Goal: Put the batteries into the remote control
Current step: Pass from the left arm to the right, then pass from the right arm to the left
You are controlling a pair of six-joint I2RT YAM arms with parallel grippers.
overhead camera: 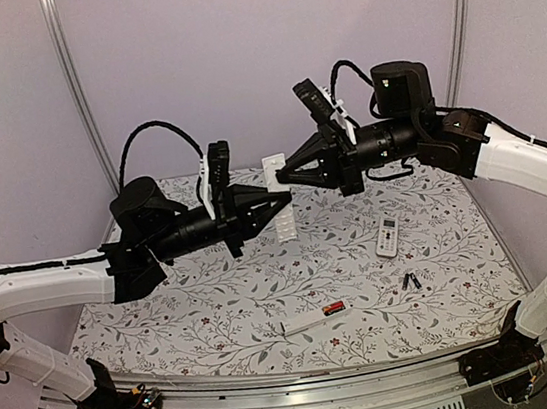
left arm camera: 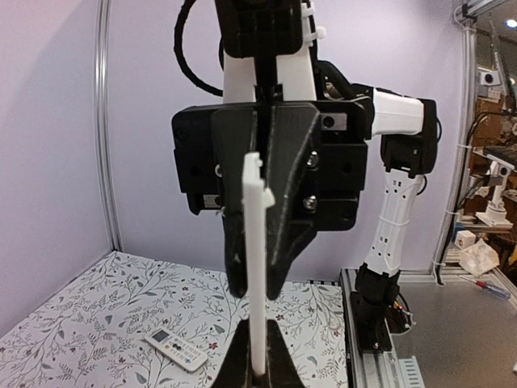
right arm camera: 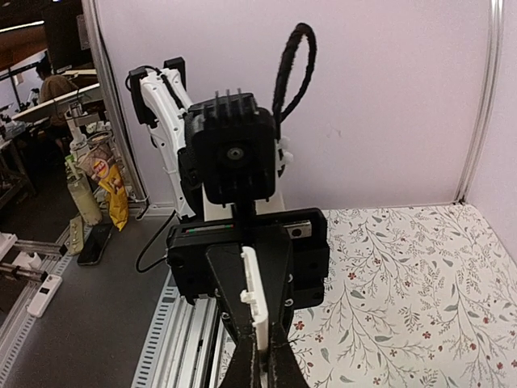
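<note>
- The left gripper [overhead camera: 286, 201] is closed on a long white battery cover, pinching it from the left, above the middle of the surface [overhead camera: 216, 303].
- The right gripper [overhead camera: 282, 175] meets the same cover from the other side, a little higher up. In the left wrist view its two fingers [left arm camera: 236, 242] lie flat against both faces of the thin white body, so it is clamped on it as well.
- The two grippers face each other tip to tip, with the cover standing roughly upright between them, clear of the surface. Both wrist views show it edge-on as a narrow white slab.
- A small remote [overhead camera: 387, 237] lies flat on the floral surface, to the right of the raised grippers and well below them; neither arm touches it.
- Two black batteries [overhead camera: 410, 281] lie side by side on the surface just nearer the arm bases than the small remote, and apart from it.
- A red battery [overhead camera: 335, 307] sits in the right part of an open white remote that lies flat near the front middle.
- No battery is in either gripper; the two black cells lie on the surface and the red one sits in the open remote, all well apart from the held cover.
</note>
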